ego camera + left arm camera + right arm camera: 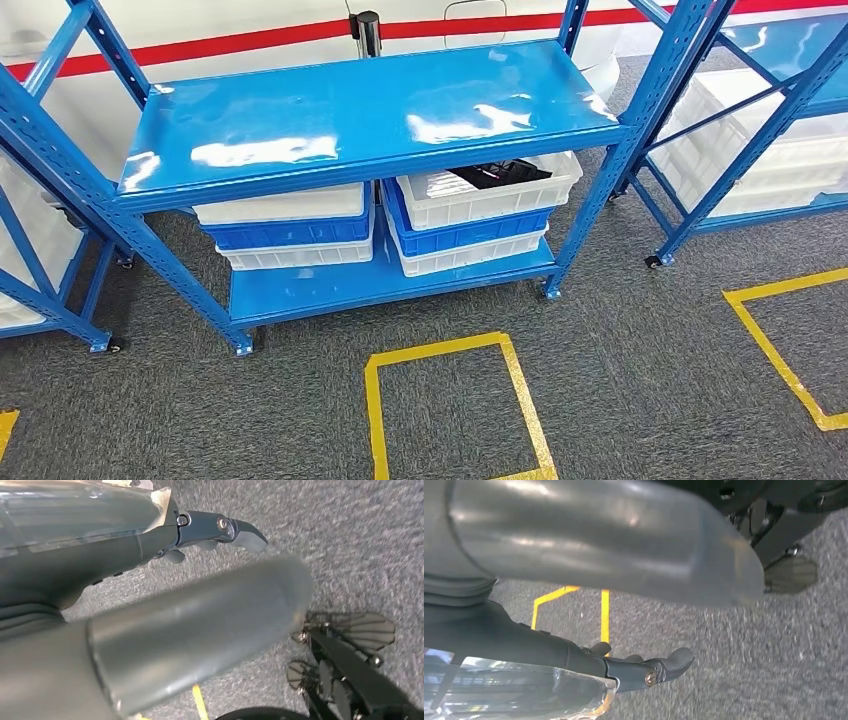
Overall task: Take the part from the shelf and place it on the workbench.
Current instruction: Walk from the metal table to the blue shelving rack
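Head view: a blue shelf (pixel 370 110) stands ahead of me on grey carpet (pixel 640 380); its top deck is glossy. On the lower deck sit 2 stacks of crates side by side. Left stack (pixel 288 228): white crate on top, blue in the middle, white at the bottom. Right stack (pixel 478 213): same order, white over blue over white. The top white crate (pixel 520 190) of the right stack holds the dark part (pixel 497 173), lying half under the edge of the top deck; I cannot make out its shape.

Yellow tape square (pixel 455 405) marks the carpet in front of the shelf; a 2nd taped outline (pixel 785 340) lies to the right. More blue racks with white crates flank the shelf on both sides.

Left hand (pixel 165 580), left wrist view: hangs over carpet, thumb and fingers extended and apart, nothing held.

Right hand (pixel 604 625), right wrist view: also over carpet, near yellow tape lines, fingers spread out straight, holding nothing. Both hands are well apart from the shelf and the part.
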Controlling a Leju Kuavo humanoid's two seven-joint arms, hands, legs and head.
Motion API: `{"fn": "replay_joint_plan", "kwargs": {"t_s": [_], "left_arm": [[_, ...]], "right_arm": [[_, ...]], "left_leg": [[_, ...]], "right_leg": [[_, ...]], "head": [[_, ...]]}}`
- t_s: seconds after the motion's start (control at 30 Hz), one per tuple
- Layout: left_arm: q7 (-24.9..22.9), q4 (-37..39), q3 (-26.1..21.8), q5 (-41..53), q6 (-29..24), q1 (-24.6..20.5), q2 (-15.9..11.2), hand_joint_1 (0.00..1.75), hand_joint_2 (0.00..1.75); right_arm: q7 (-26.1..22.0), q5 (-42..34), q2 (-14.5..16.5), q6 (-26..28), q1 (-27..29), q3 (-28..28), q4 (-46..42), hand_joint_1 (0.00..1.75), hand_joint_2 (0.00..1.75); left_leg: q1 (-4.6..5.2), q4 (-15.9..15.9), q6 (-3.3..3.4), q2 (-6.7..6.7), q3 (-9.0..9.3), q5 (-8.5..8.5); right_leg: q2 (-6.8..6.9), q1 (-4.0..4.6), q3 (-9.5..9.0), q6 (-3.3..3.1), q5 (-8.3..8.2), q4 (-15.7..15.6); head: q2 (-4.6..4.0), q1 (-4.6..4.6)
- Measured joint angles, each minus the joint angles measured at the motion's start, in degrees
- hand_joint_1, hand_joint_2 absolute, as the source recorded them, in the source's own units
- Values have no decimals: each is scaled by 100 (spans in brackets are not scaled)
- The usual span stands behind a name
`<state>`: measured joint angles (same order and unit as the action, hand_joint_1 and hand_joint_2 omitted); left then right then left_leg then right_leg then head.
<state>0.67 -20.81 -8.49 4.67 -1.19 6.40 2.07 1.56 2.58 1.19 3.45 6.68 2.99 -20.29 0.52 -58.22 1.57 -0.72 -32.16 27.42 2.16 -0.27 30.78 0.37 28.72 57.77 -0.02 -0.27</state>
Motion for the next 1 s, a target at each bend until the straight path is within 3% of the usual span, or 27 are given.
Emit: {"fn": "replay_joint_plan", "kwargs": {"t_s": [0.3, 1.0], "left_arm": [[-51, -96, 559, -449, 95, 111, -84, 0, 0], [-54, -111, 687, -451, 95, 137, -106, 0, 0]], "right_arm": [[-135, -239, -85, -335, 88, -153, -104, 0, 0], [-143, -254, -125, -343, 110, -194, -139, 0, 0]], "left_leg": [[0, 0, 1, 0, 1, 1], [0, 0, 1, 0, 3, 1]], "right_leg": [[0, 0, 4, 0, 0, -1], [0, 0, 2, 0, 0, -1]], "head": [[0, 1], [0, 1]]}}
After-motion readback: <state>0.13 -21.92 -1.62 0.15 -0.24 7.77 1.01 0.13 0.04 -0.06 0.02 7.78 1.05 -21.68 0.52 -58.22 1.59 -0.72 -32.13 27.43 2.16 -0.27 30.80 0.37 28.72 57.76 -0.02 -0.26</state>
